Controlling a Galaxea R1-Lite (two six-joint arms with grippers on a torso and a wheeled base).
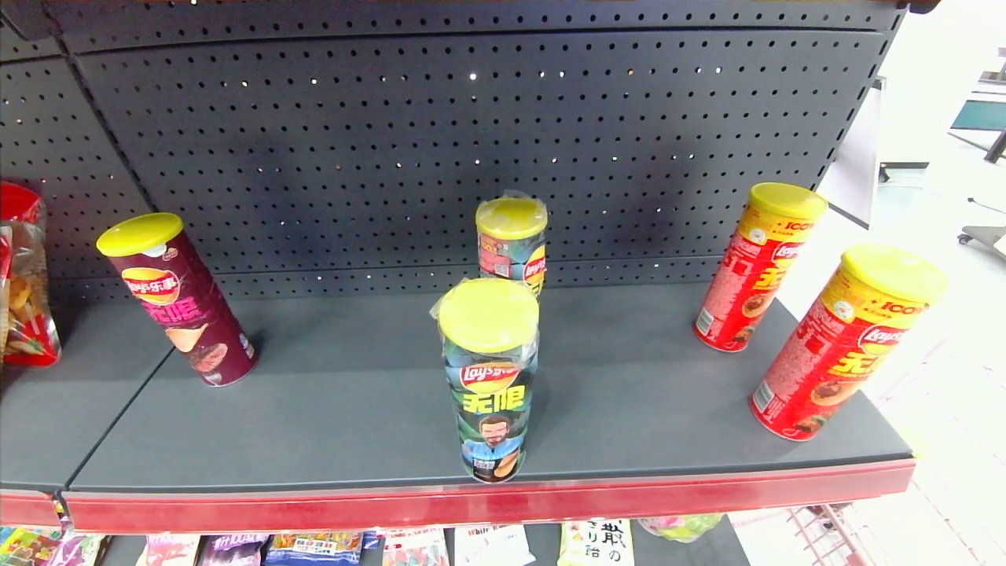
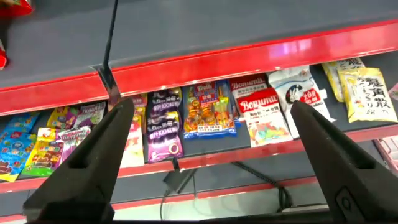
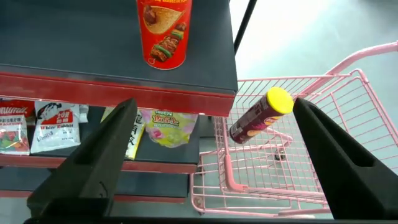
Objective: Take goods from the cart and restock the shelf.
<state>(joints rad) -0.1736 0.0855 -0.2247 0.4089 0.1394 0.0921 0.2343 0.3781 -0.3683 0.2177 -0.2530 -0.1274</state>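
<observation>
Spread right claw (image 3: 214, 104) faces purple can (image 3: 256, 118) in cart (image 3: 311, 76).

Open shelf floor (image 1: 338, 409) between purple can (image 1: 179, 299) and middle cans (image 1: 489, 377), likewise toward red cans (image 1: 754, 267).

The shelf (image 1: 330, 409) is a dark grey board with a red front lip and a perforated back panel. Five yellow-lidded chip cans stand upright on it, well apart. The purple can (image 1: 179, 303) stands at the left. The near green-blue can (image 1: 489, 377) stands in the middle at the front lip, wrapped in clear film, and the far green-blue can (image 1: 512, 240) stands behind it by the back panel. The far red can (image 1: 757, 267) and the near red can (image 1: 845, 342) stand at the right end. Below and to the right of that end is the pink wire cart (image 3: 298, 162), with a dark yellow-lidded can (image 3: 260, 116) lying slanted inside.
</observation>
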